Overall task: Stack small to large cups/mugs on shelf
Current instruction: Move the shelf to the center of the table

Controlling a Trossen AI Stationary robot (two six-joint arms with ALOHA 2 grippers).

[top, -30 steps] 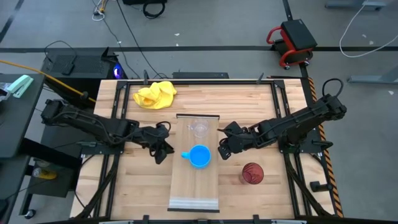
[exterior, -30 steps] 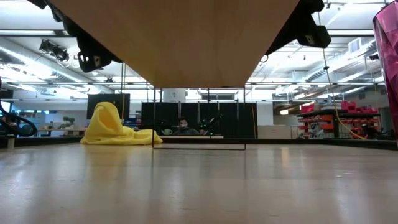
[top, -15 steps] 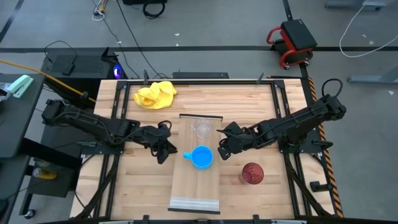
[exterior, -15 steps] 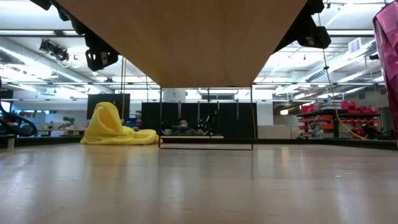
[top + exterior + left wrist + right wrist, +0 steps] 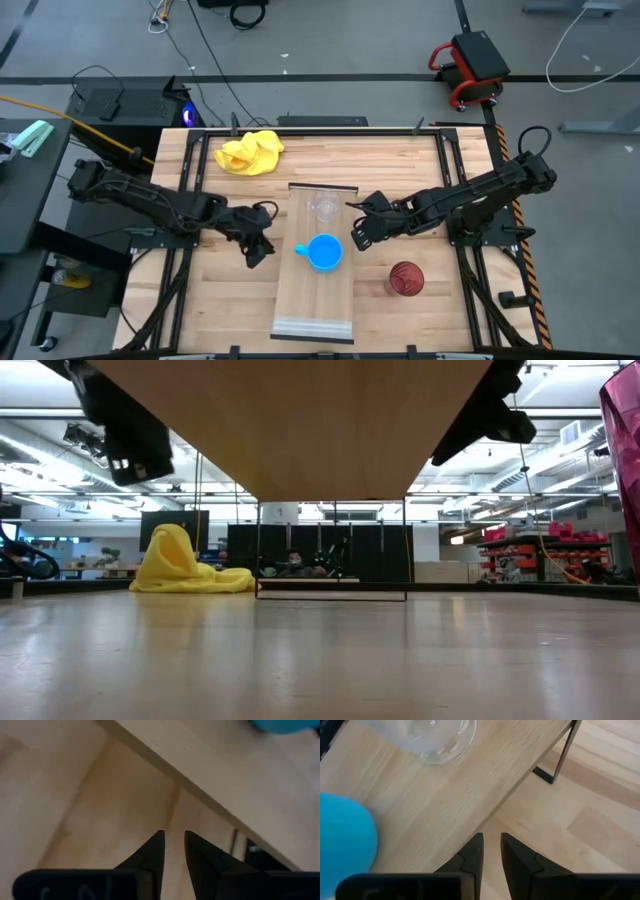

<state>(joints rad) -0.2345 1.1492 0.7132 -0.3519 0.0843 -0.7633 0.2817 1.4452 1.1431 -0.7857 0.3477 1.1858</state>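
Note:
The shelf [image 5: 315, 300] is a long light wood plank raised on thin dark legs [image 5: 258, 545] in the middle of the table. The clear cup [image 5: 323, 208] stands near its far end, and the blue mug [image 5: 323, 252] stands at its middle, handle toward the left. The dark red ribbed cup [image 5: 406, 279] stands on the table to the shelf's right. My left gripper [image 5: 257, 252] is part open and empty, just left of the shelf's left edge [image 5: 225, 770]. My right gripper [image 5: 356, 242] is part open and empty, close beside the shelf's right edge [image 5: 445, 795].
A crumpled yellow cloth [image 5: 250, 152] lies at the table's far left. Bare tabletop shows to the left of the shelf and at its near right. The low view looks under the shelf's underside [image 5: 300, 420].
The shelf, with both cups on it, has slid a little toward the table's right edge. My left gripper has stayed just left of the shelf. My right gripper has stayed beside the shelf's right edge.

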